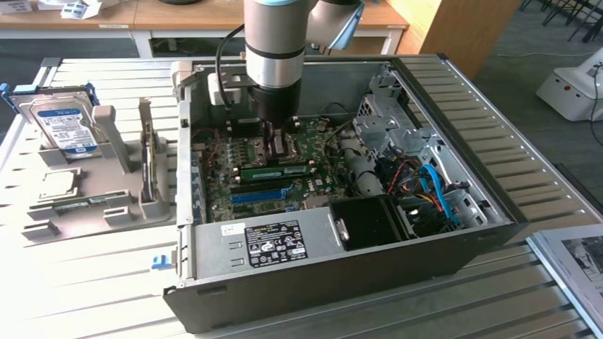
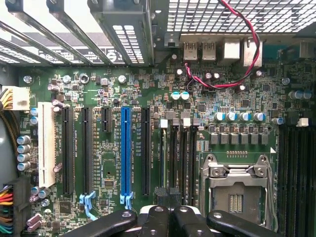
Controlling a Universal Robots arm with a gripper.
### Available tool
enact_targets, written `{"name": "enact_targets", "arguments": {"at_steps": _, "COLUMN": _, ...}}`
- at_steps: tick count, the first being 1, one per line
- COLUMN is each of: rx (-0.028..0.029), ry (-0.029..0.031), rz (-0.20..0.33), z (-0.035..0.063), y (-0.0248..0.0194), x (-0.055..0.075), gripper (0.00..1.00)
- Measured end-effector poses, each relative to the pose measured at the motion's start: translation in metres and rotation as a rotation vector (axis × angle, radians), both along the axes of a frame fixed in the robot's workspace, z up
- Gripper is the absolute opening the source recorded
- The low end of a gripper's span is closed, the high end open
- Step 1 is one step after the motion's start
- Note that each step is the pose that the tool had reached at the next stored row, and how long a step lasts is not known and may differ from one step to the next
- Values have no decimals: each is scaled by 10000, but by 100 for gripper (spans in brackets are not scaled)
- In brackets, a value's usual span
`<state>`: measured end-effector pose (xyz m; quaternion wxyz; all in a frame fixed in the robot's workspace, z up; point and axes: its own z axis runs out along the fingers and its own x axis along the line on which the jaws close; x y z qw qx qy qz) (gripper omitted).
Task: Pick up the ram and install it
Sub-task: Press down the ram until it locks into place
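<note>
The ram (image 1: 273,170), a narrow green stick, stands on edge in a slot on the motherboard (image 1: 311,187) inside the open computer case, between the blue slot (image 1: 256,194) and the processor socket (image 1: 247,146). My gripper (image 1: 274,152) reaches down into the case just over the stick's upper edge; I cannot tell whether it touches. In the wrist view my gripper (image 2: 168,219) is shut, its black fingers (image 2: 153,222) pressed together at the end of the black memory slots (image 2: 180,153), beside the blue slot (image 2: 126,148) and the socket (image 2: 236,190).
The case walls (image 1: 471,134) ring the board, with the power supply (image 1: 268,244) and a black fan (image 1: 372,222) along the near side and blue cables (image 1: 433,187) toward the exterior view's right. A grey holder (image 1: 94,205) with a hard drive (image 1: 61,123) stands at the left.
</note>
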<state>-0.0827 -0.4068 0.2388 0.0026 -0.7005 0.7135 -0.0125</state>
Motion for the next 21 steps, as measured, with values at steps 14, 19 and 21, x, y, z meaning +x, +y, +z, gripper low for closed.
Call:
{"name": "enact_targets", "arguments": {"at_steps": 14, "rx": 0, "ry": 0, "rz": -1, "z": -68, "y": 0, "x": 0, "gripper": 10}}
{"name": "enact_targets", "arguments": {"at_steps": 19, "rx": -1, "ry": 1, "rz": -1, "z": -74, "y": 0, "x": 0, "gripper": 10}}
{"name": "enact_targets", "arguments": {"at_steps": 21, "rx": -1, "ry": 0, "rz": 0, "z": -76, "y": 0, "x": 0, "gripper": 10}}
